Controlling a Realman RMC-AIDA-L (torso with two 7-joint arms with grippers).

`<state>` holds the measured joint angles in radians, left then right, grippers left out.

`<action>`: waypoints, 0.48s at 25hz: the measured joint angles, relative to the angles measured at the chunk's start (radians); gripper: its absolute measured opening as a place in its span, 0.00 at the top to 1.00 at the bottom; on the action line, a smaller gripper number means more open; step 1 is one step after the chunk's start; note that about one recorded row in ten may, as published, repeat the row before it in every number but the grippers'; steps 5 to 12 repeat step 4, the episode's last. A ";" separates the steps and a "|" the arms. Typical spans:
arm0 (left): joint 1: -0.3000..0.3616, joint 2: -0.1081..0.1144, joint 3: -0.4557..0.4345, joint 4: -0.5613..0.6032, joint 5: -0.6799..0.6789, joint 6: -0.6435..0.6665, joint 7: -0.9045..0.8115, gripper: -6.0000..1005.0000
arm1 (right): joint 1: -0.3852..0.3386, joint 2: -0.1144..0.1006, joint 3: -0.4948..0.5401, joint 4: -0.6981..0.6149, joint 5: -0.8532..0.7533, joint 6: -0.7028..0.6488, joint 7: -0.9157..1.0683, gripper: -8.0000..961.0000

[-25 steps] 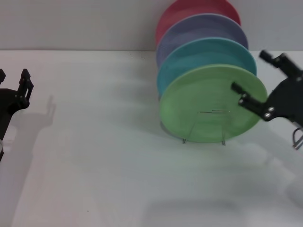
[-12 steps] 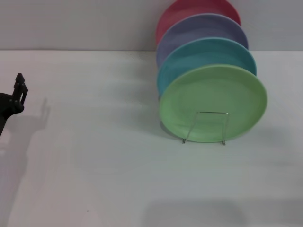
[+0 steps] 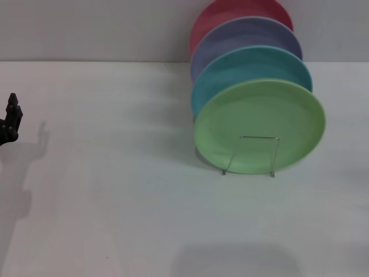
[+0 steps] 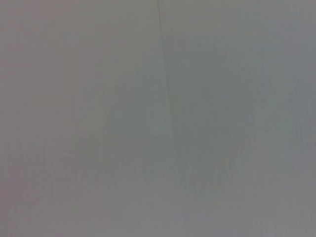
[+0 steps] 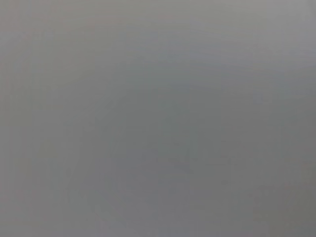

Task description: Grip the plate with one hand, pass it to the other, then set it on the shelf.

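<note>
Plate point(image 3: 259, 124) stands upright in the shelf point(image 3: 249, 156), job looks done! Left gripper point(image 3: 10, 118) sits well apart from it, grip unreadable; right gripper's out of view.

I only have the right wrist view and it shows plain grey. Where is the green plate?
Observer: The light-green plate stands on edge in the wire rack, at the front of the row.
Operator: Is a gripper near it?
Observer: No. Only the left gripper shows, at the head view's far left edge, well apart from the plate.
Operator: What is behind the plate?
Observer: A turquoise plate directly behind, then a lavender plate, then a red plate.
</note>
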<state>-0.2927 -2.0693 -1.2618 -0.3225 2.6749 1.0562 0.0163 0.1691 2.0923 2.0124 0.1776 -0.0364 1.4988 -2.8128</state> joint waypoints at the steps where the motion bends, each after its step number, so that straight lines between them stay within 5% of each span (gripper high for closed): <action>1: 0.000 0.000 -0.002 0.000 0.000 0.003 0.006 0.41 | 0.000 0.000 -0.010 -0.001 0.000 0.001 -0.017 0.15; 12: 0.000 0.000 -0.015 0.000 0.000 0.008 0.012 0.41 | -0.005 0.000 -0.035 -0.002 -0.001 0.002 -0.053 0.15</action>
